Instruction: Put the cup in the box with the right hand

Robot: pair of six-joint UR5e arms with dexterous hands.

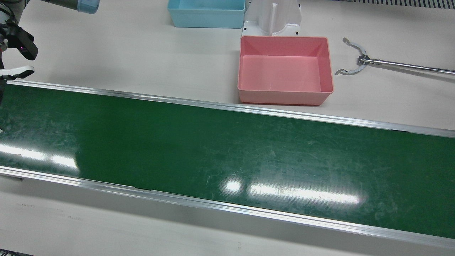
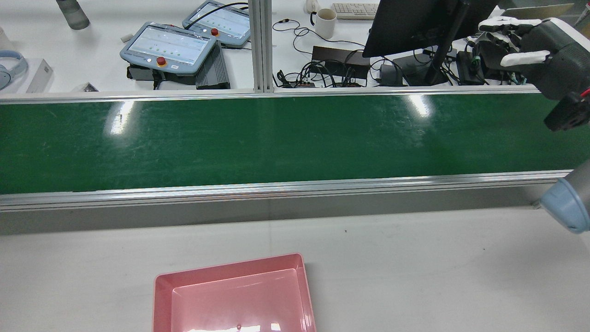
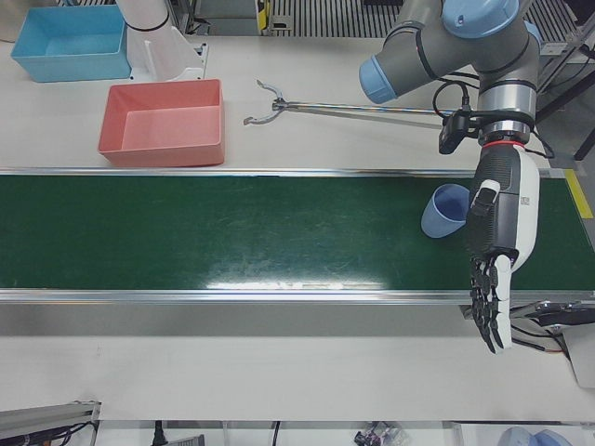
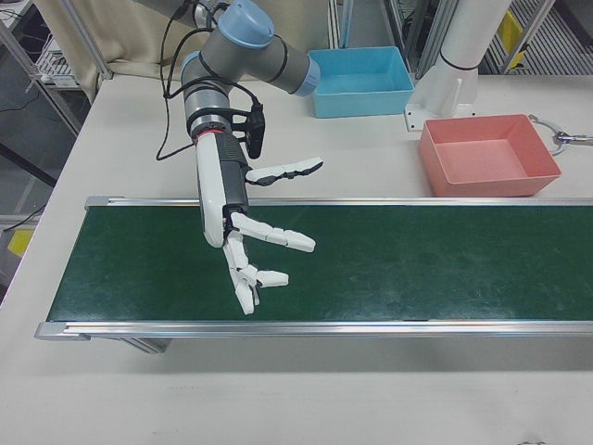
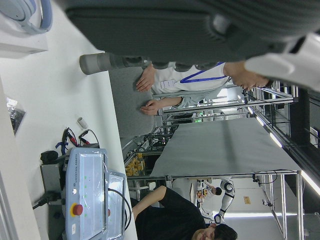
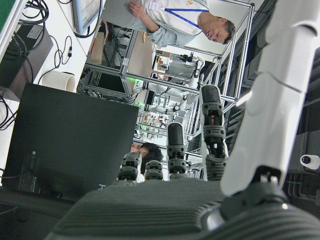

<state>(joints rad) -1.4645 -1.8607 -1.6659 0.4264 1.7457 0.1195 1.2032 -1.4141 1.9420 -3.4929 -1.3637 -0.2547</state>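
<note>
A light blue cup [image 3: 444,212] lies on the green belt [image 3: 232,232] near its end, seen only in the left-front view. My left hand [image 3: 500,237] hangs just beside it, fingers almost level and apart, holding nothing; it hides the cup's edge. My right hand [image 4: 239,236] hovers over the other end of the belt, open with fingers spread, and shows at the right edge of the rear view [image 2: 534,46]. The pink box [image 1: 284,69] stands empty on the table behind the belt, far from both hands.
A blue box [image 1: 206,12] and a white arm pedestal [image 1: 272,17] stand behind the pink box. A metal reacher tool [image 1: 359,62] lies beside it. Teach pendants [image 2: 168,46], a monitor [image 2: 415,23] and cables crowd the far desk. People [image 5: 190,85] stand beyond.
</note>
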